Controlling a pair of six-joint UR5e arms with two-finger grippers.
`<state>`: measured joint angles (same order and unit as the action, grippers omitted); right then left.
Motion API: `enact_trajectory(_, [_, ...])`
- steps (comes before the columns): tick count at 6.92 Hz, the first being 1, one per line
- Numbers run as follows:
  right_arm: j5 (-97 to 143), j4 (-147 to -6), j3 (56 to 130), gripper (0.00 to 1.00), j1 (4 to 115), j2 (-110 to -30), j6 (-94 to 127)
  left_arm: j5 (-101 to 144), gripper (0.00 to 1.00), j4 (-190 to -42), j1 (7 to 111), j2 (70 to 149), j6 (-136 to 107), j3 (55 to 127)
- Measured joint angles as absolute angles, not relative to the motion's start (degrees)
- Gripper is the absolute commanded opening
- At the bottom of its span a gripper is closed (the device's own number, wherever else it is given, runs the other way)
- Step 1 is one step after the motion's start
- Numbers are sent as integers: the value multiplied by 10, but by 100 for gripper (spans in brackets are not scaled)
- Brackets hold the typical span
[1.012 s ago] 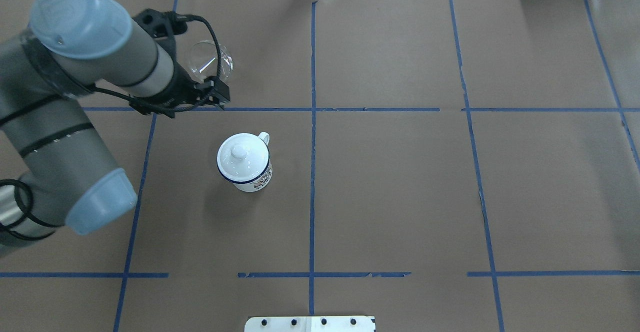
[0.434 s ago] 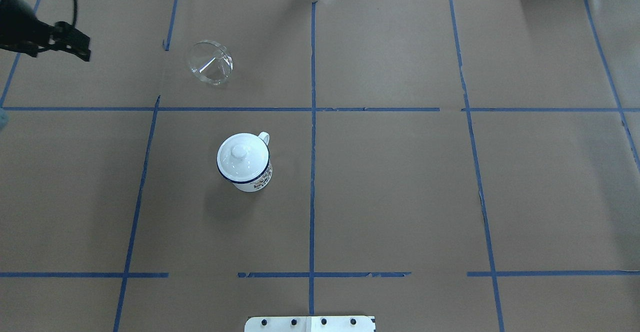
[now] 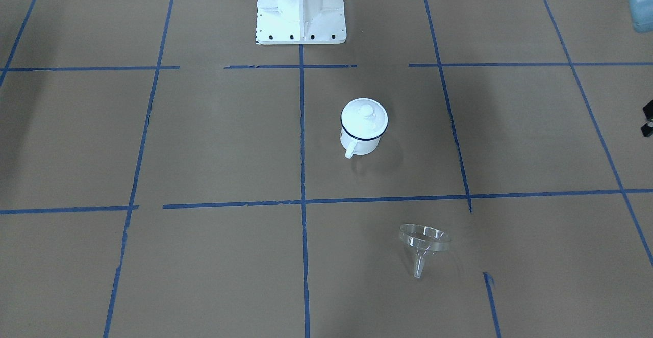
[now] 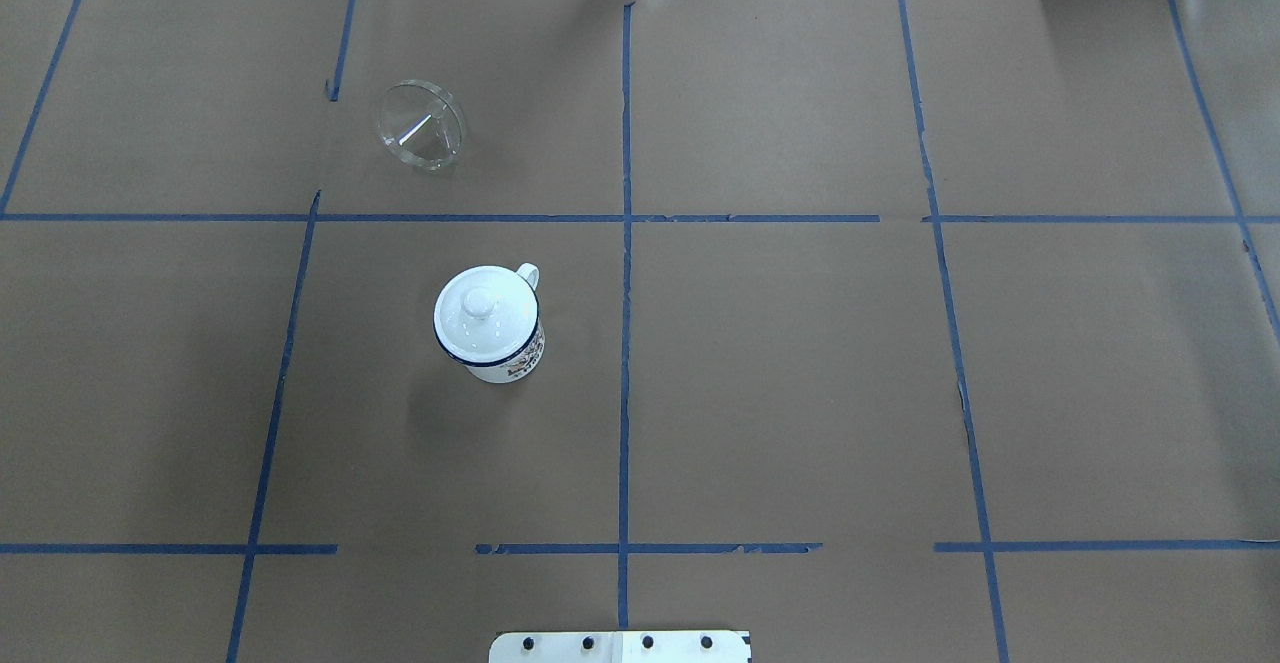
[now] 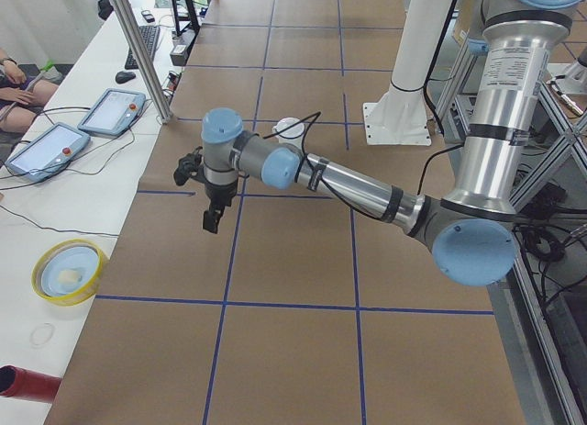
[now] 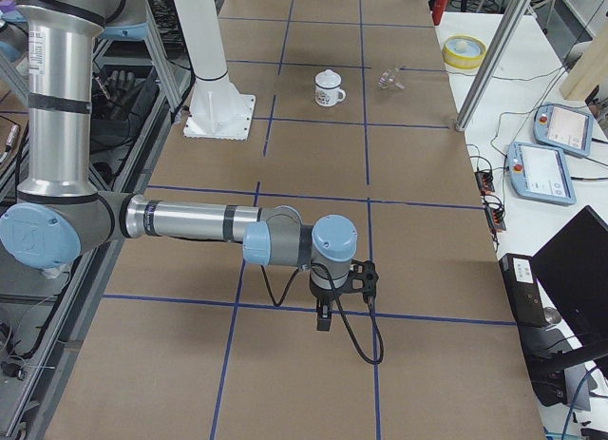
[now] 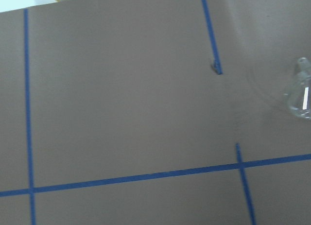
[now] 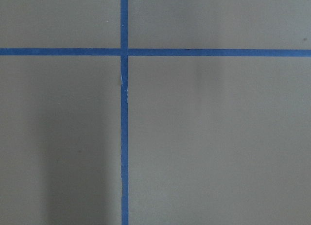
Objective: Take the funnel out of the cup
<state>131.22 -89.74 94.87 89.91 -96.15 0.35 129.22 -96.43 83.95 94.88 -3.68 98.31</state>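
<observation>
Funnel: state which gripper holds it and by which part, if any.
Neither. The funnel lies free on the table, apart from the cup, with the left gripper and right gripper both away from it.

Clear funnel point(image 3: 424, 240), white blue-rimmed cup point(image 3: 363, 146), brown table point(image 3: 204, 139) w/ blue grid point(image 3: 302, 139).

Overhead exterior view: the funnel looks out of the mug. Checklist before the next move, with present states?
1. Clear plastic funnel out of white enamel mug: ok, lying on the brown paper apart from it.
2. Mug upright, white knobbed lid on: ok.
3. Left tool off the funnel: ok.
4. Left tool open: ok.
5. Right tool far from both: ok; open.
</observation>
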Motion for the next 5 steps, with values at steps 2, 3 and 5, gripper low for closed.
enact_trajectory(2, [1312,-897,949,100,899,-962,4,1303,100,-1011,877,871,22,954])
enact_trajectory(3, [1312,-897,949,100,899,-962,4,1304,100,-1014,881,853,28,951])
enact_trajectory(5, [1312,-897,949,100,899,-962,4,1305,100,-1006,883,844,30,946])
